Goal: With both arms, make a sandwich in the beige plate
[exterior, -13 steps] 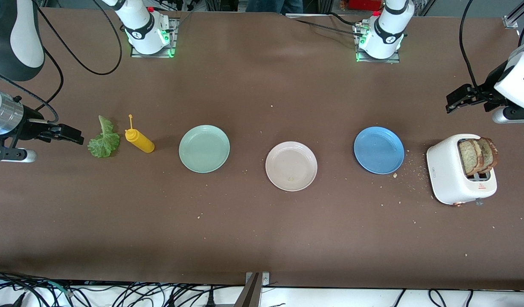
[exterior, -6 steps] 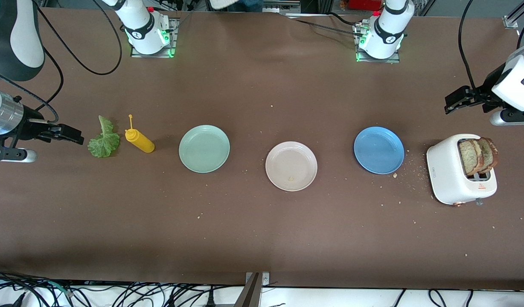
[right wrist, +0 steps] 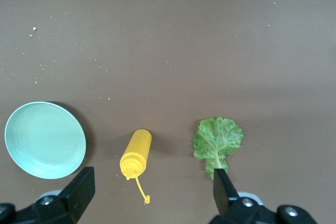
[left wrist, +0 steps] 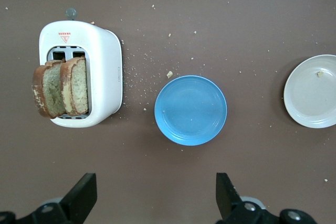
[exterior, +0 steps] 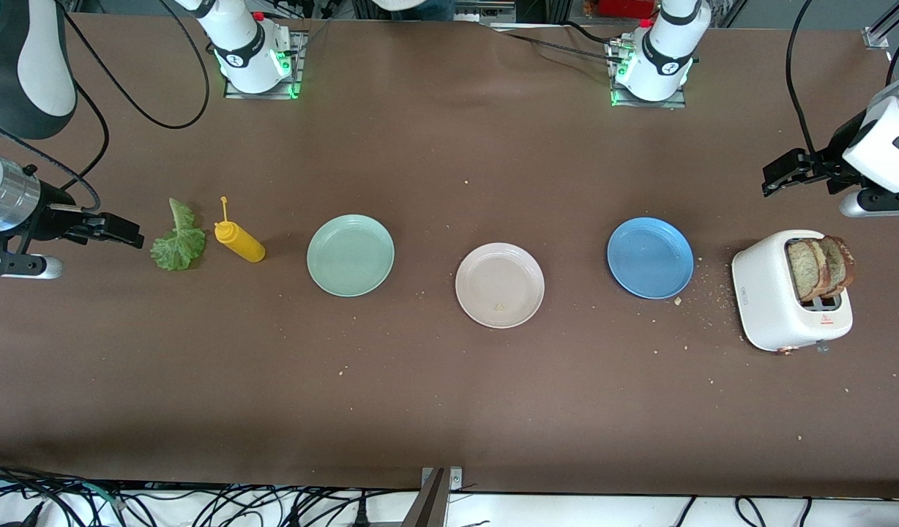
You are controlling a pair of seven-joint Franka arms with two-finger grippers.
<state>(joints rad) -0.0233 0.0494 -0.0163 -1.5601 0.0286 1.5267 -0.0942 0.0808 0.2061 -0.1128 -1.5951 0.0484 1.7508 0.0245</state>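
Nearest you, the white toaster (exterior: 782, 300) sat at the left arm's end of the table, 2 toast slices (exterior: 823, 267) popped up in its slots, so bread was ready to lift out. The beige plate (exterior: 500, 285) lay bare mid-table between the mint-green plate (exterior: 351, 255) and blue plate (exterior: 650, 257), reachable by both arms. Lettuce leaf (exterior: 177, 240) and yellow squeeze bottle (exterior: 239, 240) lay flat toward the right arm's end. You had the left gripper (exterior: 779, 170) up over the table beside the toaster, fingers spread, empty. The right gripper (exterior: 120, 231) hung just beside the lettuce, fingers (right wrist: 224, 190) spread, empty. Nothing placed yet.
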